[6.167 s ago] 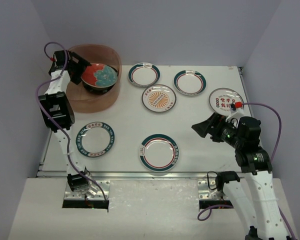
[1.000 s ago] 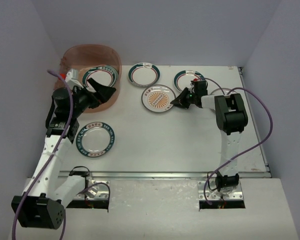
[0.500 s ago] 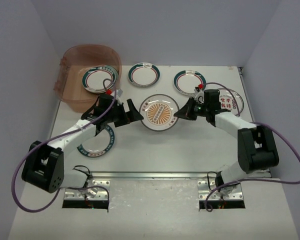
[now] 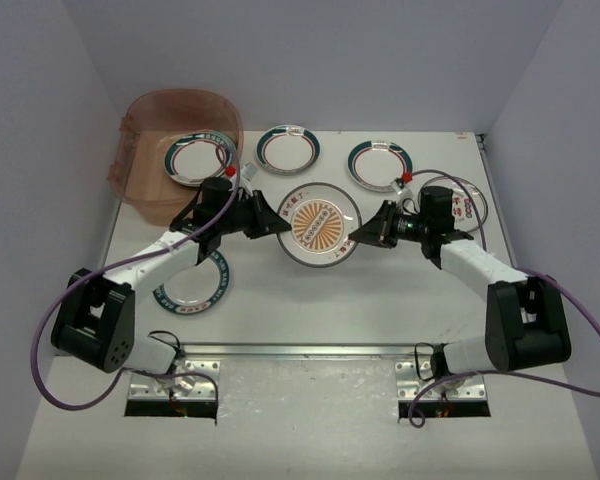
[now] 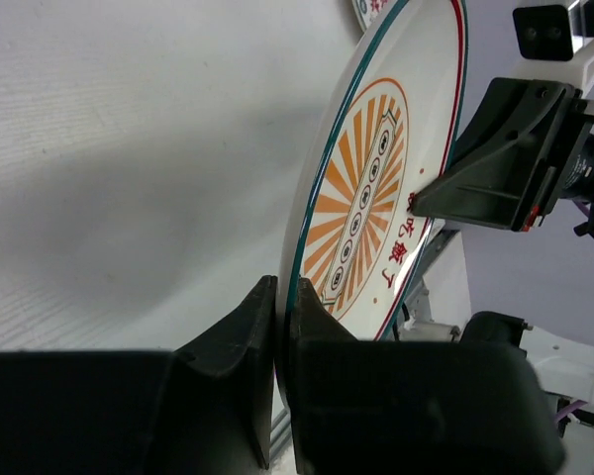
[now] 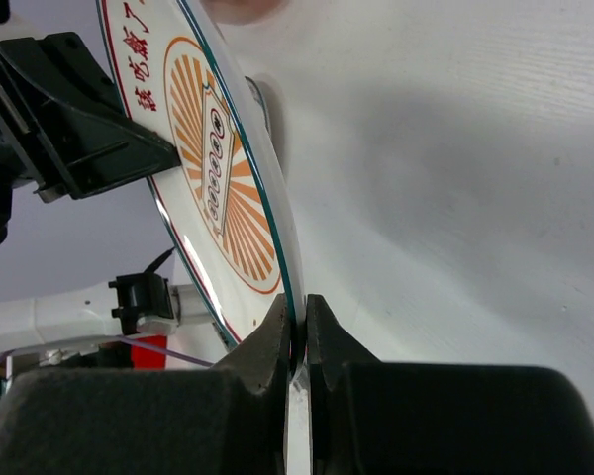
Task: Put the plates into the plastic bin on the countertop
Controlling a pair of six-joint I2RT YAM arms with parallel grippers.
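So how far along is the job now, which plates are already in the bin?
Done: at least one green-rimmed plate lies in the plastic bin. In hand: the left gripper and right gripper pinch the orange sunburst plate at opposite rims. Left: four more on the countertop: two far-edge plates, a red-character plate by the right arm, a dark-rimmed plate under the left arm.

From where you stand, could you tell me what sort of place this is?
Probably a robot test cell: white table, blank walls around it, left arm and right arm holding one sunburst plate.
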